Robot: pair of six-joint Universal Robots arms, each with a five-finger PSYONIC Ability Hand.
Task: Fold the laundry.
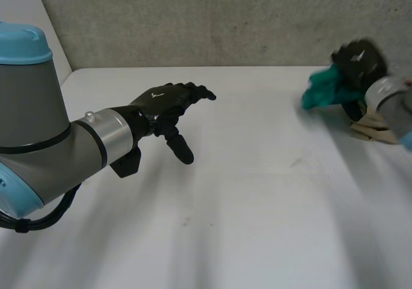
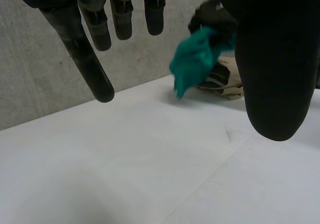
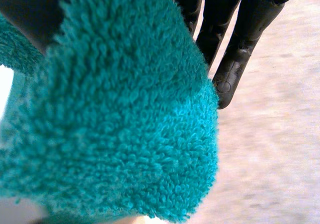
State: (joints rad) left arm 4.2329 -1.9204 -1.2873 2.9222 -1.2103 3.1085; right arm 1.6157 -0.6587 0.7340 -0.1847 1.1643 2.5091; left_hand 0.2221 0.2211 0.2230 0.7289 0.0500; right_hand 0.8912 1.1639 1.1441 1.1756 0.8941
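Currently, the left hand [image 1: 164, 102] hovers above the white table [image 1: 244, 212], left of centre. It is released: its fingers [image 2: 95, 64] are straight and spread, the thumb stands apart from them, and nothing lies between.

The right hand [image 1: 357, 58] is at the far right of the table and grasps a teal towel [image 1: 327, 89], which bunches out from under the hand toward the left. A beige cloth [image 1: 373, 127] lies crumpled on the table just beside the towel, on its near right.

The left wrist view supplies the side aspect: the towel hangs down from the right hand in front of the beige cloth. Whether its lower end touches the table cannot be determined.

The right wrist view supplies the texture: a looped terry pile covers the thumb side of the hand. The fingers [image 3: 232, 64] extend alongside the towel. A grey wall [image 1: 193, 18] rises at the far edge of the table.
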